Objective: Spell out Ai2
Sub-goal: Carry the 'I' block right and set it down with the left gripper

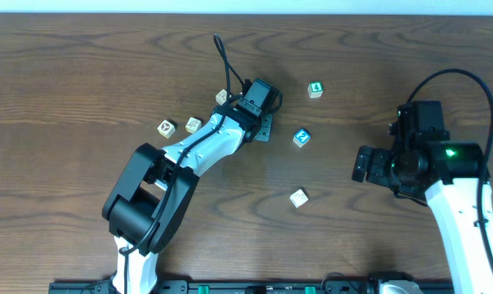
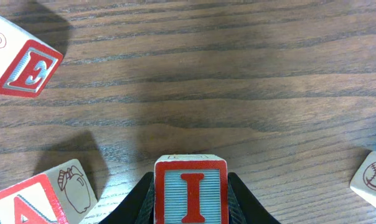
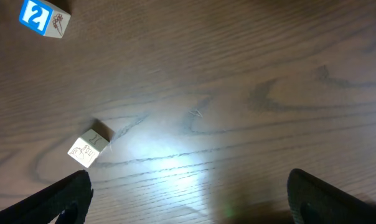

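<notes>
1. My left arm [image 1: 193, 151] runs from the near edge of the table [image 1: 83, 65] diagonally away and to the right, with the wrist held low over the wood.
2. In the left wrist view, the A block [image 2: 23, 204] lies tilted just beside my left fingers [image 2: 141, 200], an apple drawn on its side face. The E block [image 2: 26, 68] sits farther out, also tilted.
3. My left gripper [image 2: 190, 199] is clamped on the I block [image 2: 190, 185], which stands upright with its red letter facing the camera. I cannot tell whether it rests on the wood or hangs just above it.
4. A block with a baseball drawing [image 2: 371, 177] lies off to the right of that grip.
5. The blue 2 block [image 1: 301, 137] lies between my two arms, apart from both.
6. A pale block [image 1: 299, 198] sits nearer the front edge.
7. My right arm [image 1: 463, 212] comes up from the near right corner, with the wrist turned left. The right gripper [image 3: 188, 186] is spread wide, with nothing between its fingers.
</notes>
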Robot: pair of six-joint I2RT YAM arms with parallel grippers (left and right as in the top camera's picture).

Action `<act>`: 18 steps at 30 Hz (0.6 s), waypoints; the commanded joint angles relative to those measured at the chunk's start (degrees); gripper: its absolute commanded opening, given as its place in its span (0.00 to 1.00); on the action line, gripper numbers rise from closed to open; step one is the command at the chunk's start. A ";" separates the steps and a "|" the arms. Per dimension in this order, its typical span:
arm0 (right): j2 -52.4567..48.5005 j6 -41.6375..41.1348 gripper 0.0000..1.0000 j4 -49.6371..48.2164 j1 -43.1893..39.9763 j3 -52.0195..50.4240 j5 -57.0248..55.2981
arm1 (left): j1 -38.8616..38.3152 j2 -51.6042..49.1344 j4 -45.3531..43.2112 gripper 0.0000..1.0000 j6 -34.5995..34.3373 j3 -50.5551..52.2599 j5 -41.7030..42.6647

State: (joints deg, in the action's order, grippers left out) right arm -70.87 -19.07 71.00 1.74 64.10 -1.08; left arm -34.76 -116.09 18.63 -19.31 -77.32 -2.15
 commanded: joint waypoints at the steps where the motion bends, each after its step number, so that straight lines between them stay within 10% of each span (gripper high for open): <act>1: 0.00 -0.44 0.99 0.17 0.39 -0.15 -0.39 | 0.11 -0.81 -0.35 0.27 -0.02 0.35 -1.27; 18: 0.00 -0.44 0.99 0.17 0.39 -0.15 -0.39 | 0.11 -0.81 -0.35 0.40 -0.02 0.35 -1.25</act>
State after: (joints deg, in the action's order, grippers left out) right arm -70.87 -19.09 71.09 1.74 64.10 -1.08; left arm -34.76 -116.09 18.15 -19.49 -77.32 -2.17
